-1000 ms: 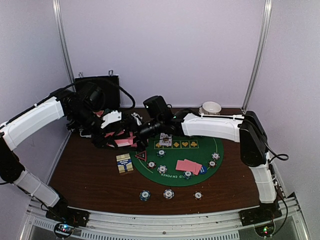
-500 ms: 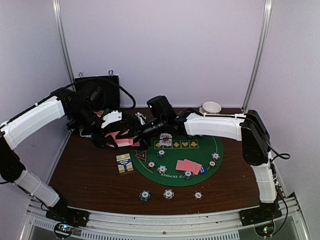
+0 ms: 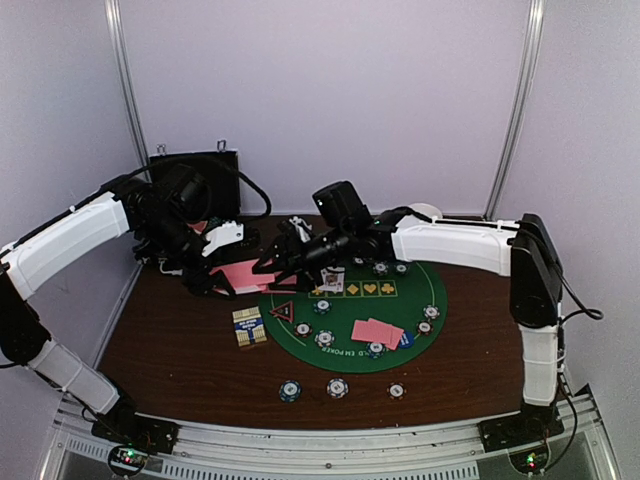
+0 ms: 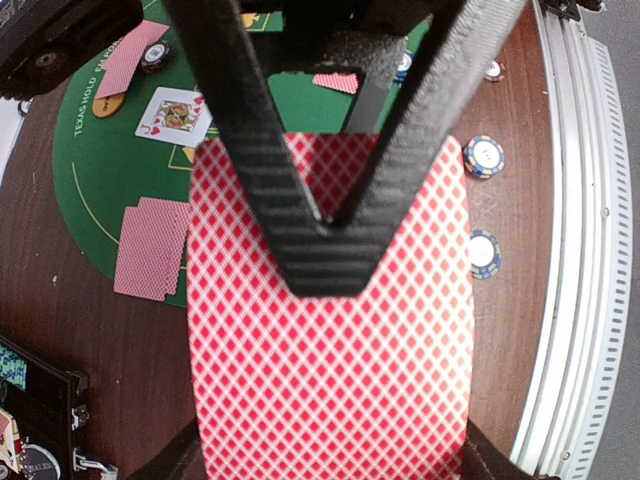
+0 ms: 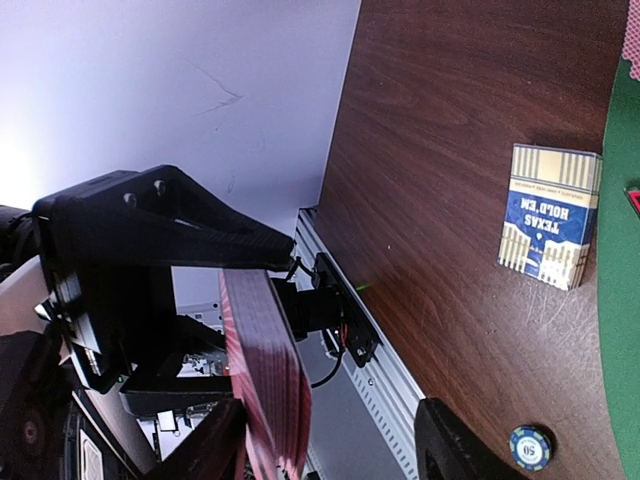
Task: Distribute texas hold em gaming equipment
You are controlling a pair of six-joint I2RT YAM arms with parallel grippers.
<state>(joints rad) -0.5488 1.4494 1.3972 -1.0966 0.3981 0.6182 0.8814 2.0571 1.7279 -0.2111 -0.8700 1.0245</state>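
**Surface and room.** We list a dark wooden surface [image 3: 170, 345] carrying an oval green felt mat [image 3: 350, 305]. Around it are pale lilac walls and two metal uprights, and a black case [image 3: 195, 180] stands at the back left.

**On the mat.** One face-up card [image 3: 332, 281], several pairs of face-down pink cards [image 3: 377, 332] and a red-black triangle marker [image 3: 282, 311].

**On bare wood.** Three chips [image 3: 337, 387] lie near the front edge. A card box [image 3: 249, 326] sits just beside the mat's left rim.

**Hands.**
- The left hand [image 4: 328, 262] is clamped on a deck of pink-backed cards [image 4: 330, 390], held above the surface at the back left.
- The right hand [image 5: 332, 415] is at the deck, its fingers apart on either side of the deck's edge.

**View differences.**
- Only the left wrist view shows us the deck's diamond-lattice back.
- Only the right wrist view shows the deck edge-on as a thick stack, and the box's lettering.
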